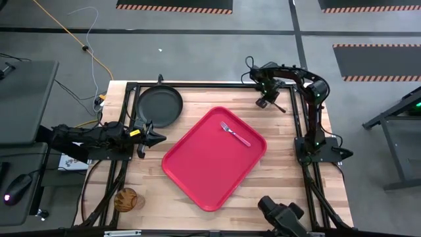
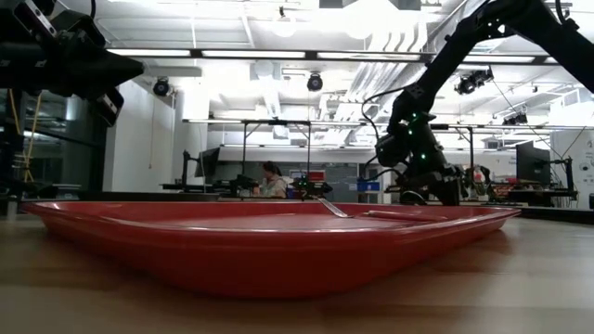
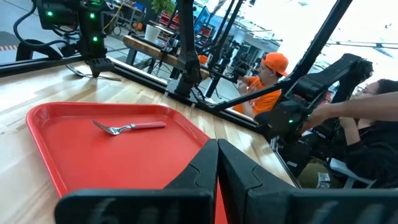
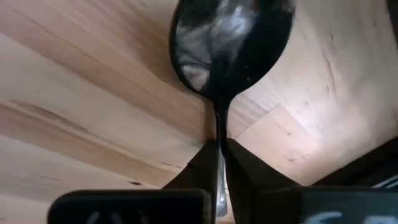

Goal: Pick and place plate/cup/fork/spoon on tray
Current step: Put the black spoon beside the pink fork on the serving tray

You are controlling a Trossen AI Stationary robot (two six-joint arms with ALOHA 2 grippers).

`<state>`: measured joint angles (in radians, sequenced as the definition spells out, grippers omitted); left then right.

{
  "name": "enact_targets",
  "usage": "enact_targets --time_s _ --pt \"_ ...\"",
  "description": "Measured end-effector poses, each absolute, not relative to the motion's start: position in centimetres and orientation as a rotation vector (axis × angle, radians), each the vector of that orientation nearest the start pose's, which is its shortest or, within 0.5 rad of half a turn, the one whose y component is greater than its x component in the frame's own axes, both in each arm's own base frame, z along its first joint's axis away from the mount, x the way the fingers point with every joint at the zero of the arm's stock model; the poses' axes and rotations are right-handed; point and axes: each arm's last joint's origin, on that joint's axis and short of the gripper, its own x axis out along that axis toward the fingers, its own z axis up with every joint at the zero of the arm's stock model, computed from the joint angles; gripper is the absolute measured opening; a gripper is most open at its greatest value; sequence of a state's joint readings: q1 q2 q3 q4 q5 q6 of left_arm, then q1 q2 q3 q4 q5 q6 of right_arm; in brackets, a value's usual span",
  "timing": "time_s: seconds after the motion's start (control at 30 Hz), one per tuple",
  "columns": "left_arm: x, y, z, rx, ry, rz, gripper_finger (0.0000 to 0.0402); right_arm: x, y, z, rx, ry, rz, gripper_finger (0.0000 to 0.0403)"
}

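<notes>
The red tray (image 1: 214,157) lies at the table's middle with the pink-handled fork (image 1: 235,133) flat on its far right part. The dark plate (image 1: 159,105) lies at the far left, and the amber cup (image 1: 127,199) stands at the near left edge. The silvery spoon (image 4: 230,43) lies at the far right, beyond the tray. My right gripper (image 1: 263,101) is over it, shut on it. My left gripper (image 1: 154,137) is shut and empty, above the table between the plate and the tray's left side. My right gripper pinches the spoon's thin neck (image 4: 219,134), just behind the bowl, between its two fingers. The fingers come from above, pointing down, and lie across the handle. The handle's free end (image 1: 285,110) sticks out toward the right; whether the spoon is clear of the wood I cannot tell.
A black frame (image 1: 299,112) runs along the table's edges, close to the spoon. The right arm's base (image 1: 316,148) stands at the right edge. People (image 3: 267,74) sit beyond the table's right side. Bare wood lies between the tray and the far edge.
</notes>
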<state>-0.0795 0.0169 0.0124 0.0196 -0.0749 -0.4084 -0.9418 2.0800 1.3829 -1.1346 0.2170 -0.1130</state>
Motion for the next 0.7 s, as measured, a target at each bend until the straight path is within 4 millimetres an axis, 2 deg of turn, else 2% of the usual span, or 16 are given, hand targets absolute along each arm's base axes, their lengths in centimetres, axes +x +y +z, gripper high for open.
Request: enact_targets --time_s 0.1,0.23,0.37,0.53,0.7 --pt "9.8 -0.6 16.8 -0.41 -0.014 -0.008 0.0 20.7 -28.4 14.3 0.548 1.755 -0.703 0.0005" --pt "9.8 -0.6 16.8 -0.41 -0.014 -0.007 0.0 20.8 -27.6 17.8 0.567 1.623 -0.735 0.0002" --pt "9.8 -0.6 16.8 -0.41 -0.014 -0.008 0.0 21.7 -26.0 21.8 0.623 1.392 -0.732 0.0002" --pt "9.8 -0.6 16.8 -0.41 -0.014 -0.007 0.0 25.0 -21.5 24.5 0.592 1.282 -0.659 0.0001" --pt "9.8 -0.6 16.8 -0.41 -0.014 -0.007 0.0 29.3 -14.8 24.7 0.553 1.298 -0.491 0.0001"
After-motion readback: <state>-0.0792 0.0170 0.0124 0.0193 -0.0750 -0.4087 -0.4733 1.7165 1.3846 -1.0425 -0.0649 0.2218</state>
